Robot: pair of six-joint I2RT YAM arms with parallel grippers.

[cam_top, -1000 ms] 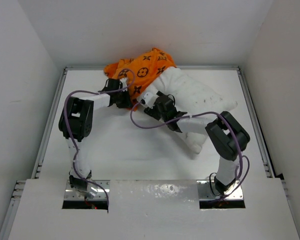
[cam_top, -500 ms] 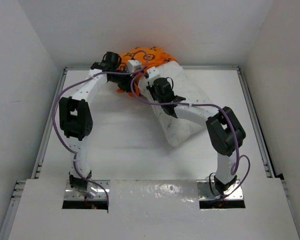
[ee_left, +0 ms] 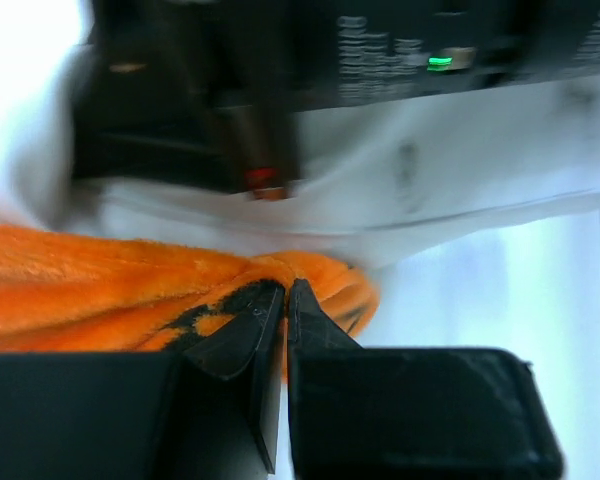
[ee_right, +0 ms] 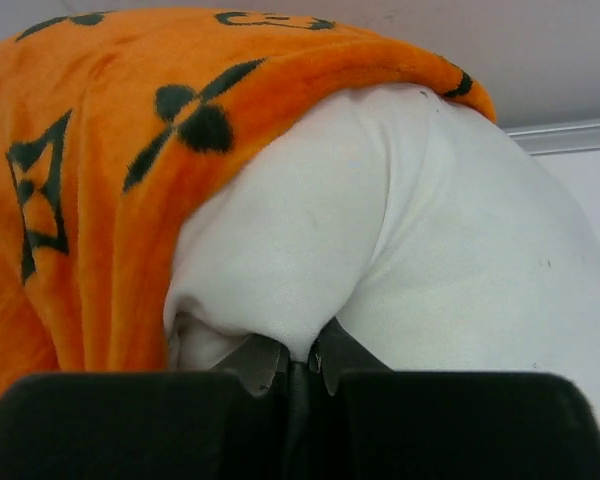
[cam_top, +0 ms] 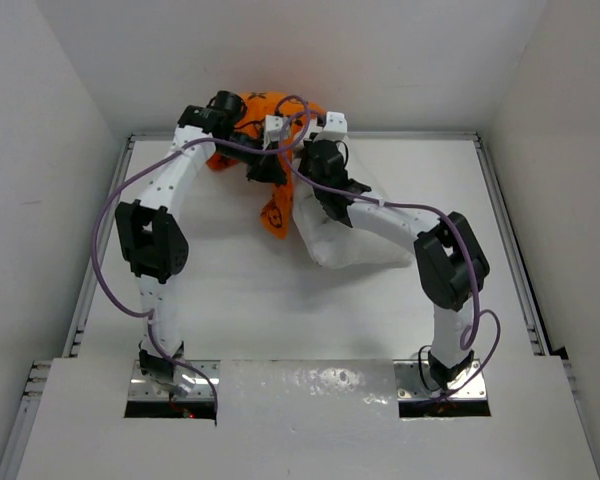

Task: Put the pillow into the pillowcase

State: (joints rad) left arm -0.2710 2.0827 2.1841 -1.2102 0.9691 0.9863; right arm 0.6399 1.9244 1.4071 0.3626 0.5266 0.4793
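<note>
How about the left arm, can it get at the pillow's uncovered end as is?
Probably not: the left gripper is shut on the pillowcase, so reaching the pillow means letting go first.

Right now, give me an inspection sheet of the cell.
Surface: white table, bare where visible.
Job's things: pillowcase draped over one end of the pillow; rest of the pillow uncovered.
Clutter: nothing seen.
Grippers: left gripper shut on pillowcase; right gripper shut on pillow.
Cables: purple cables hang in loops, crossing near the pillowcase.
Surroundings: white walls on three sides.
</note>
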